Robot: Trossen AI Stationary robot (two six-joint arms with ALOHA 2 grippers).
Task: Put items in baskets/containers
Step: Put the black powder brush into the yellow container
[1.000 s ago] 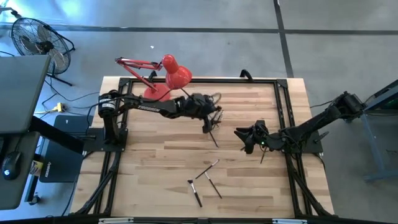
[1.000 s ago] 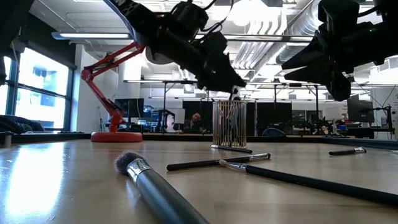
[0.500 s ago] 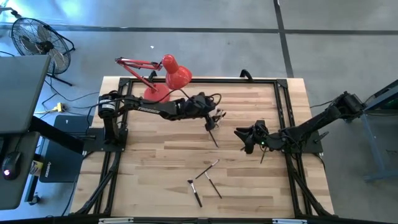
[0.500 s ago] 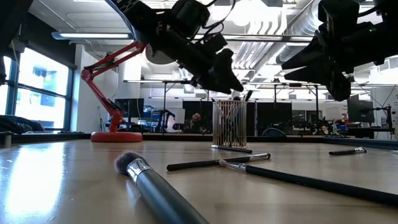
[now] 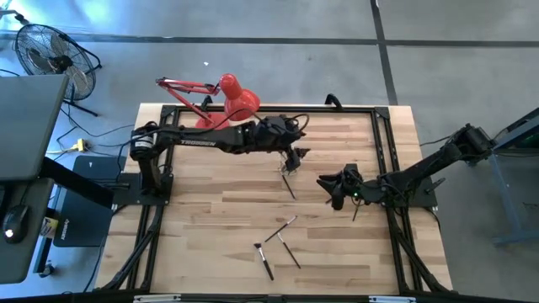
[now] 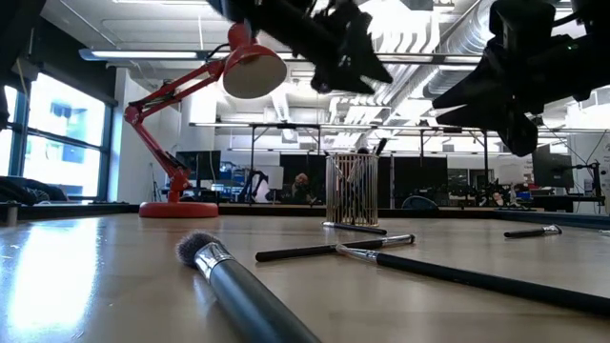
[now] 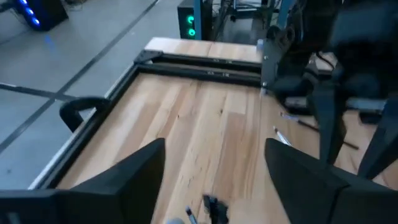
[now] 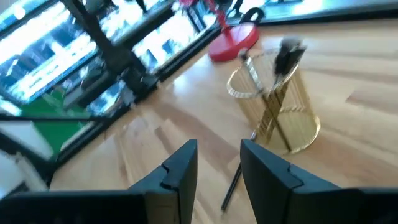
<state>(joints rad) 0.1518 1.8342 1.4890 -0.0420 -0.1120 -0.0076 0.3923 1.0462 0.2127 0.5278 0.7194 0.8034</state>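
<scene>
Lifted clear of the cup (image 6: pixel 352 191) now, left claw (image 5: pixel 296 153) spread wide, nothing held. Brushes are left standing in the cup mid-table, others (image 5: pixel 280 238) scattered nearby. Right claw (image 5: pixel 335 187) is parked narrow, nothing gripped.

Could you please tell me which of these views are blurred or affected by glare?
Low view: the nearest brush is soft, and bright ceiling lights glare behind the left gripper. Right wrist view: the wire cup looks smeared. High view: even light, no glare.
</scene>
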